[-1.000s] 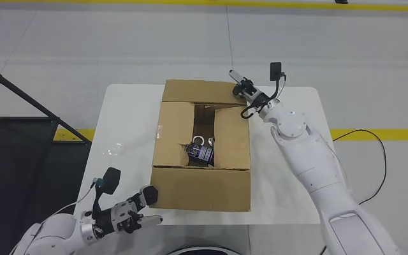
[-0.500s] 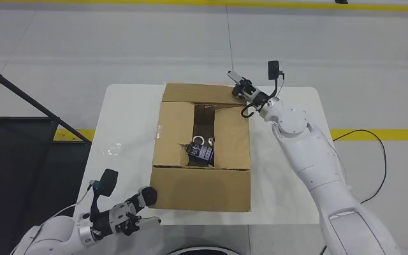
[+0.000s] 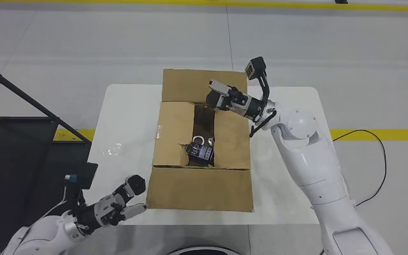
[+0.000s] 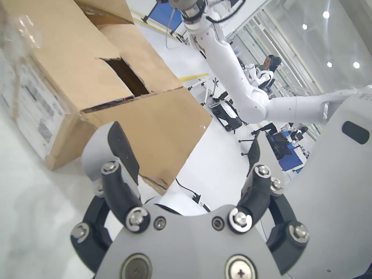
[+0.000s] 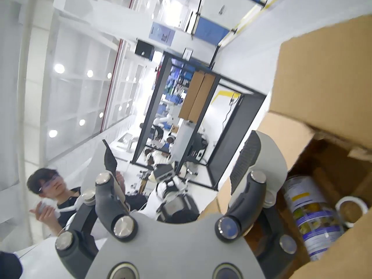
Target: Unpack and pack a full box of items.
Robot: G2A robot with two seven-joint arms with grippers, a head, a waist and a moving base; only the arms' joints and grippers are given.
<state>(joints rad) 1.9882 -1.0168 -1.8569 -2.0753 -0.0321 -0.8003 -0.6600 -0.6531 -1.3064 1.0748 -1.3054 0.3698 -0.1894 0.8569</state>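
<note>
A brown cardboard box (image 3: 175,127) stands mid-table with its top flaps partly folded in. Through the gap I see a blue-labelled can (image 3: 203,152) and a pale ring (image 3: 199,139) beside it. My right gripper (image 3: 212,95) hovers open over the far part of the opening, holding nothing. In the right wrist view the right gripper (image 5: 180,158) is beside the box (image 5: 325,88), with the can (image 5: 311,219) below it. My left gripper (image 3: 139,196) is open, just off the box's near left corner. In the left wrist view the left gripper (image 4: 189,152) faces the box (image 4: 72,65), whose near flap corner sits between its jaws.
The white table (image 3: 121,115) has free strips on both sides of the box. A scrap of clear plastic (image 3: 115,150) lies left of the box. A dark frame (image 3: 25,146) stands off the table's left edge.
My right gripper swung from the box's far right corner to over the opening, and the far flap now lies further back. My left gripper drew back to the left, away from the near flap.
</note>
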